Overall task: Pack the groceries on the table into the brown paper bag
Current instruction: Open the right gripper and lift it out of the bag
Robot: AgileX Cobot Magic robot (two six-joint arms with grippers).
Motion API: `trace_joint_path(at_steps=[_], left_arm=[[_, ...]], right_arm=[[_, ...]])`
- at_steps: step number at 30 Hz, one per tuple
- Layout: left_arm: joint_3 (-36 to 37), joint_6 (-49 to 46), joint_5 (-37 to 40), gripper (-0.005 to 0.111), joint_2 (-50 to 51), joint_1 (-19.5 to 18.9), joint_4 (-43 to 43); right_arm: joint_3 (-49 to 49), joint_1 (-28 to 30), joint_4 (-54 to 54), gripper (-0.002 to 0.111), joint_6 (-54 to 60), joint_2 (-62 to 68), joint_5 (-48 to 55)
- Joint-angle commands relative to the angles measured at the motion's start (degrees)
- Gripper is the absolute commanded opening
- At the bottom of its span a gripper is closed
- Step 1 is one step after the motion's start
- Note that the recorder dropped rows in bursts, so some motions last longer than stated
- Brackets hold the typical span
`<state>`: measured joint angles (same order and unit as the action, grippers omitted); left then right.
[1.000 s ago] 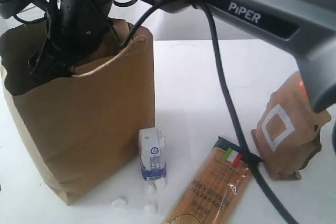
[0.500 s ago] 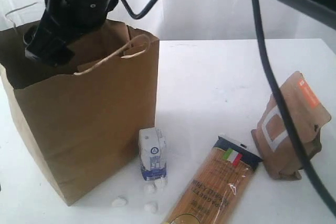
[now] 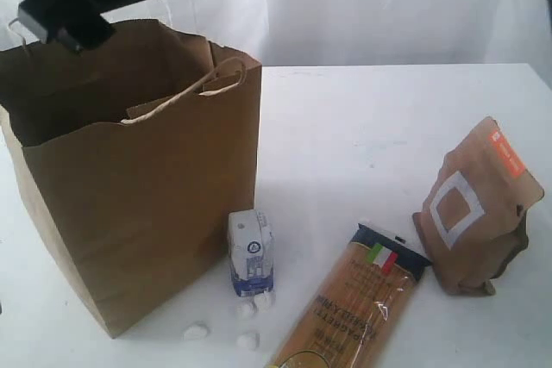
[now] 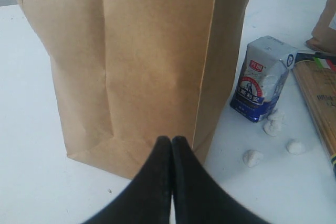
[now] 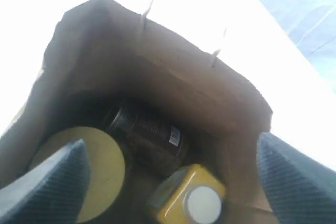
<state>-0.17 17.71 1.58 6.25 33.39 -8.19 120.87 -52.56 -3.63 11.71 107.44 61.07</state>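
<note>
The tall rectangular brown kraft paper bag (image 3: 147, 213) stands upright with its mouth open on the plain white bench (image 3: 362, 127). Its sides are creased and its 2 twisted paper loop handles (image 3: 194, 92) stand up above the rim. The right wrist view looks down into it and shows 3 things: 1 clear jar with a round tan lid (image 5: 102, 161), 1 dark can (image 5: 149, 132) lying on its side just beside that lid, and 1 yellow-orange bottle with a white cap (image 5: 170, 200) next to the can. Out on the bench, 1 small white-and-blue carton (image 3: 252, 253) stands upright at the bag's 4 o'clock, just beside its corner. 4 small white lumps (image 3: 197, 331) are scattered at the carton's 6 to 8 o'clock, 2 of them close against its base. 1 long orange spaghetti packet (image 3: 354, 308) lies flat at the carton's 4 o'clock, and 1 brown pouch with a white square (image 3: 474, 208) slumps at the packet's 2 o'clock. The right fingers (image 5: 302, 179) are spread wide and empty above the bag's mouth. The left fingers (image 4: 160, 182) are pressed together with nothing between them, low before the bag's base.
</note>
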Motion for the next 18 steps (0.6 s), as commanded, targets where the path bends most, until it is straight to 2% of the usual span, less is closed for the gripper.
trace_joint_path(at_steps=[1,5,9,12,18], left_arm=[[0.2,0.3,-0.2,0.0,-0.3,-0.1,0.1],[0.2,0.3,-0.2,0.0,-0.3,-0.1,0.1],[0.2,0.3,-0.2,0.0,-0.3,-0.1,0.1],[0.2,0.3,-0.2,0.0,-0.3,-0.1,0.1],[0.2,0.3,-0.2,0.0,-0.3,-0.1,0.1]], right_arm=[[0.3,0.0,-4.3,0.079,-4.5,-3.2,2.3],[0.3,0.0,-7.5,0.079,-6.3,-5.1,4.8],[-1.0,0.0,-9.7,0.073,-7.7,-8.0,5.8],[-3.2,0.0,-11.5,0.069,-8.9,-10.9,5.7],[-10.6,0.0,-16.3,0.069,-13.6,-19.9,5.6]])
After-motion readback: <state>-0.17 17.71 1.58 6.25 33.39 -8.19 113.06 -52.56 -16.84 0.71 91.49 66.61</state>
